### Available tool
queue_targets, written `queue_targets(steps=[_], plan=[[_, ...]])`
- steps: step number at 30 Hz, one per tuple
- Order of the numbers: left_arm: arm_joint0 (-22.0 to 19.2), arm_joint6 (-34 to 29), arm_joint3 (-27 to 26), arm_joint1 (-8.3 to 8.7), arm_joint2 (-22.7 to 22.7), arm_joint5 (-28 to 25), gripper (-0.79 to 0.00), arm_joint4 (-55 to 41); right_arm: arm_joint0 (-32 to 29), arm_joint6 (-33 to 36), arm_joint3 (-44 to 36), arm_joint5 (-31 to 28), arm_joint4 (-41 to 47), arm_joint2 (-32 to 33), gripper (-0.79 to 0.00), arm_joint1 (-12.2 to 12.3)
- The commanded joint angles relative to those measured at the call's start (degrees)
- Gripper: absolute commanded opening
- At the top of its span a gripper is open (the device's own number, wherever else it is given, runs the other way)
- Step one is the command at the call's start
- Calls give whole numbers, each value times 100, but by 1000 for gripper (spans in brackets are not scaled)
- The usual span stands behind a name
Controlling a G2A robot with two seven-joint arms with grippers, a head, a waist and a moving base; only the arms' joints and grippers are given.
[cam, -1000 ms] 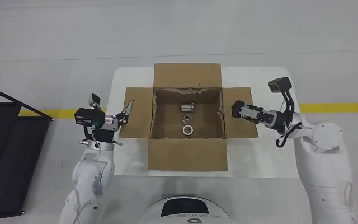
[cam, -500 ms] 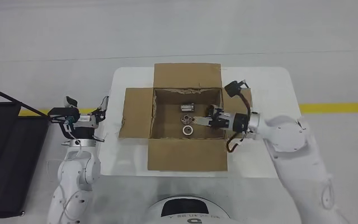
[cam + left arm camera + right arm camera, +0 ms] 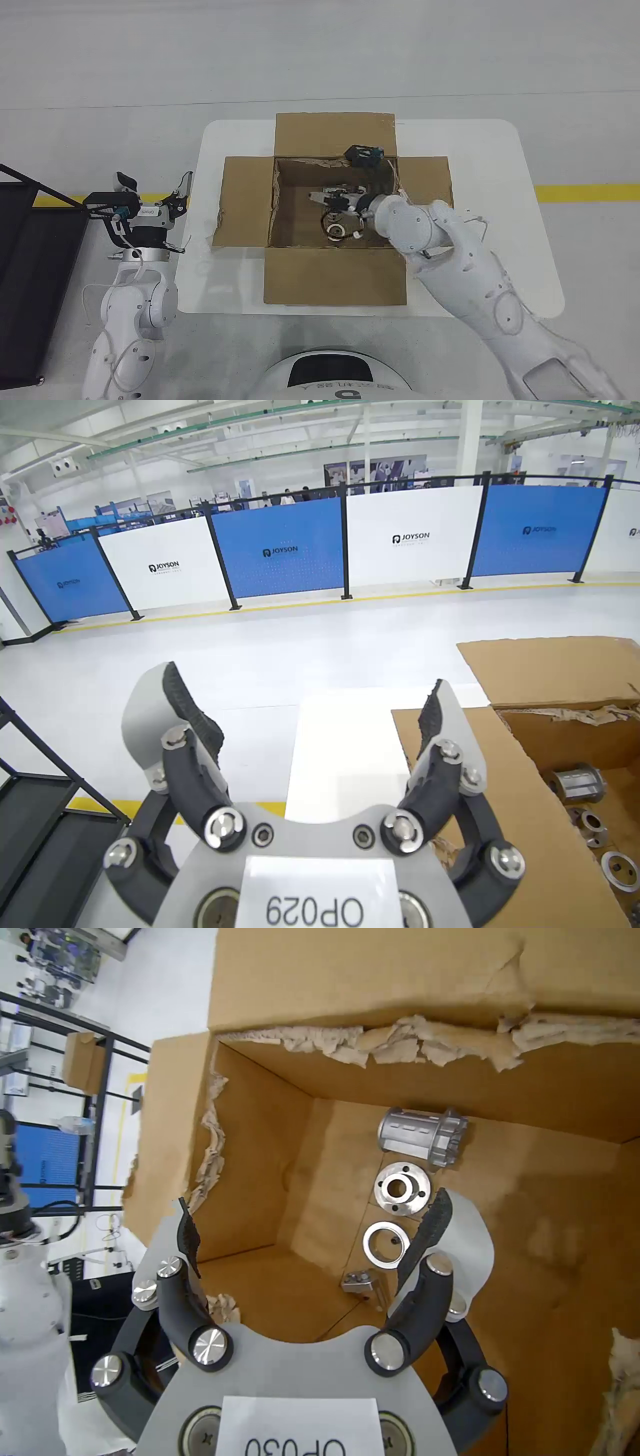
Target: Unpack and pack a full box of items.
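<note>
Top view: box (image 3: 335,275) sits open on the table (image 3: 480,150), flaps splayed out. My right hand (image 3: 332,196) is down inside the box over the floor. Ring (image 3: 337,231) lies flat on the box floor on the near side of that hand. Left hand (image 3: 182,213) hangs off the table's left edge, well apart from the box.

Left wrist view: left hand's fingers spread wide, nothing between them. It looks across the box's left flap. The metal parts sit inside, past the flap, off to one side.

Right wrist view: right hand open, empty, fingers wide. Four parts in a row on the box floor: small bracket (image 3: 360,1280) closest to the hand, then the ring, then flange (image 3: 401,1189), then splined cylinder (image 3: 422,1135) by the far wall. All lie toward one finger (image 3: 430,1223), not centred in the gap; the ring sits just beside that fingertip.

Cylinder lies on its side, long axis crosswise to the row and along the far wall. That is roughly the direction the fingers open in, so I judge a grip across the barrel needs a wrist turn.

Right arm is clearly the nearer one. I'd judge unpacking is in hand, with the parts not yet lifted out.
</note>
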Motion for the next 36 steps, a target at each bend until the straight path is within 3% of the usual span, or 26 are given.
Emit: queue_targets(steps=[1, 10, 12, 17, 36], plan=[[0, 0, 0, 0, 0, 0, 0, 0, 4, 9, 1, -4, 12, 0, 0, 0], [0, 0, 0, 0, 0, 0, 0, 0, -5, -153, 41, 67, -253, -47, 0, -3], [0, 0, 0, 0, 0, 0, 0, 0, 69, -364, 119, 654, -933, -323, 0, -49], [0, 0, 0, 0, 0, 0, 0, 0, 600, -356, 857, 1721, -1652, -1213, 0, -361], [0, 0, 0, 0, 0, 0, 0, 0, 1682, -573, 2893, 2653, -1663, -2339, 0, -1392]])
